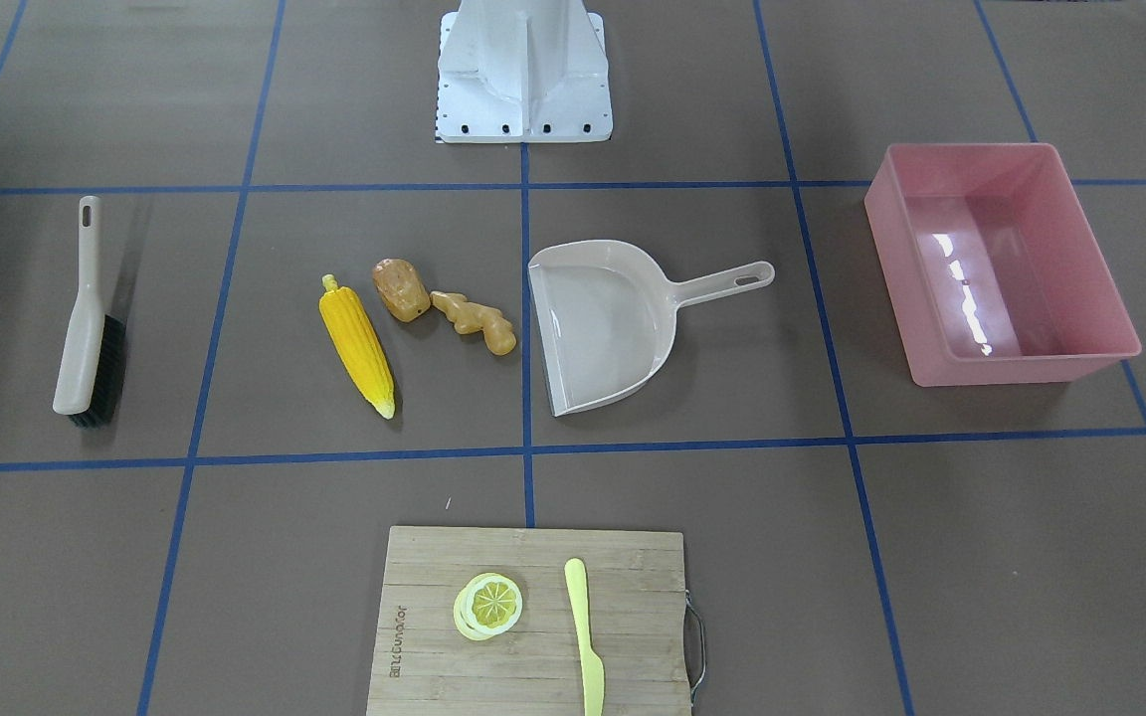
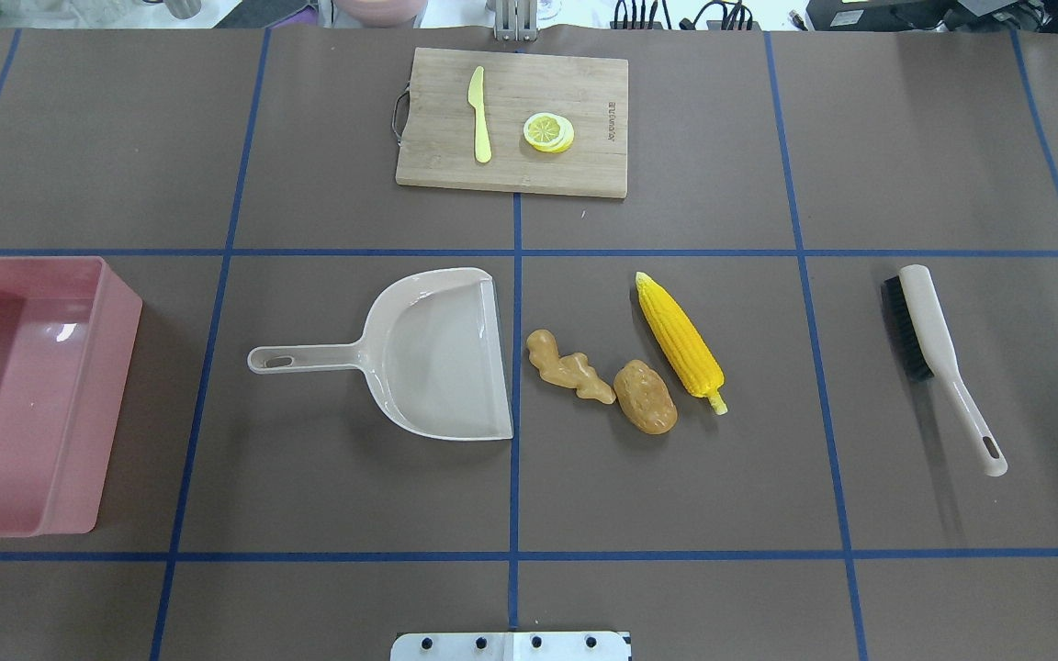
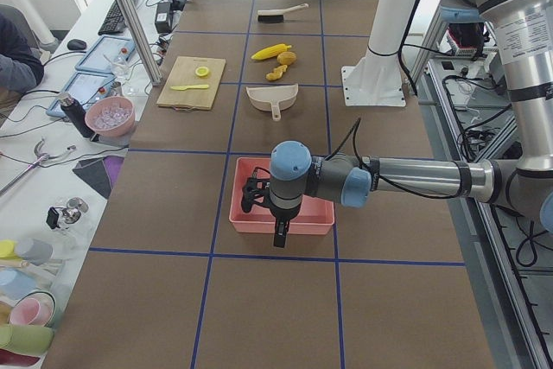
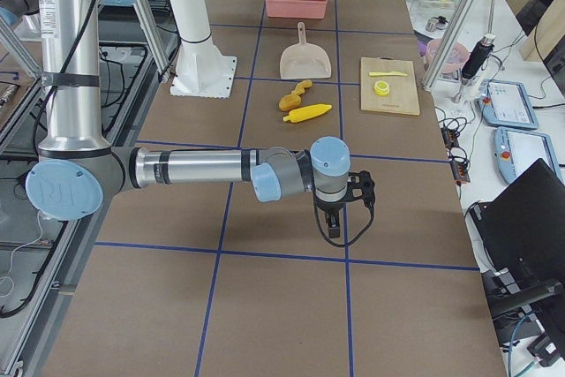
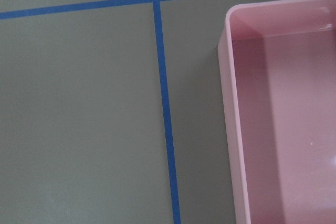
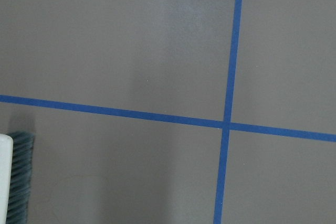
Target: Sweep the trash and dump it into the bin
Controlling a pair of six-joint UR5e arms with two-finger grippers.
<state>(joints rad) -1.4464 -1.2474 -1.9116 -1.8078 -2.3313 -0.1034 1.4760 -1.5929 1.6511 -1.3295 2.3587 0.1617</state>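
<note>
Both empty: left end effector (image 3: 278, 236), right end effector (image 4: 333, 229); bin (image 2: 116, 404) cropped o/head.

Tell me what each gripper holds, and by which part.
Nothing appears held: the brush, the dustpan and the trash lie free on the table, away from the left gripper and the right gripper.

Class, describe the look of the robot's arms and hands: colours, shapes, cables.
The left arm and right arm are silver tubes with grey joints and pale blue round caps. Black cables loop at the wrists. The left hand and right hand are black.
</note>
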